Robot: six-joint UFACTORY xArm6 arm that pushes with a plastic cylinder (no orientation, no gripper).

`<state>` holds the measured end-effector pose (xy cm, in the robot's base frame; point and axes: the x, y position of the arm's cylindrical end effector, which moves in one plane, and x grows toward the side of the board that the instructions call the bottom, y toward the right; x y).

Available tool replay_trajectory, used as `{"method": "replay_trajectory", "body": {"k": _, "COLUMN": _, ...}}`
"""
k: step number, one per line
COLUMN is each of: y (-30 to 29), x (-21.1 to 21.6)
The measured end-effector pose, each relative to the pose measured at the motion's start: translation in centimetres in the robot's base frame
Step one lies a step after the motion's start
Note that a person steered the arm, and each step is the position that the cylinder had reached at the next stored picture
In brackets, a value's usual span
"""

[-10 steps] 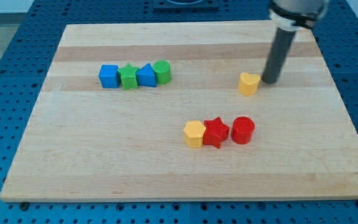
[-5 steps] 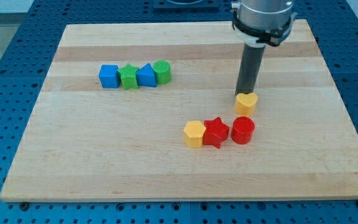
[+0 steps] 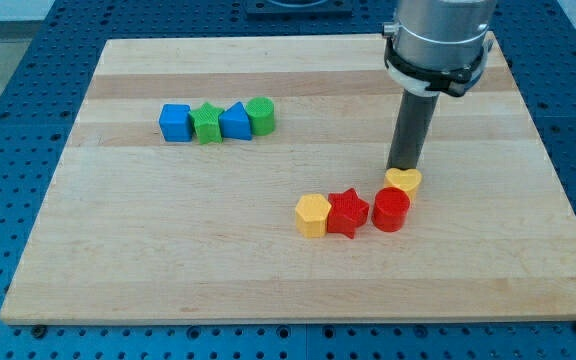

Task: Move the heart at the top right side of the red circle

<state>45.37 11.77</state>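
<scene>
The yellow heart lies just above and slightly right of the red circle, touching or nearly touching it. My tip stands right at the heart's upper edge, in contact with it. The rod rises from there towards the view's top. The red circle is the right end of a row with a red star and a yellow hexagon.
A row of a blue square, green star, blue triangle and green circle lies at the upper left of the wooden board. A blue perforated table surrounds the board.
My tip moved from right of the heart to above it, then pushed the heart down and slightly right until it reached the red circle's upper right.
</scene>
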Motion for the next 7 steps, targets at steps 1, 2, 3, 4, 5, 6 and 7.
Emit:
{"method": "replay_trajectory", "body": {"k": 1, "y": -0.4, "x": 0.8}}
{"method": "replay_trajectory", "body": {"k": 2, "y": -1.4, "x": 0.8}}
{"method": "replay_trajectory", "body": {"k": 3, "y": -1.4, "x": 0.8}}
{"method": "replay_trajectory", "body": {"k": 4, "y": -1.4, "x": 0.8}}
{"method": "replay_trajectory", "body": {"k": 5, "y": -5.0, "x": 0.8}}
{"method": "replay_trajectory", "body": {"k": 6, "y": -8.3, "x": 0.9}}
{"method": "replay_trajectory", "body": {"k": 7, "y": -8.0, "x": 1.0}}
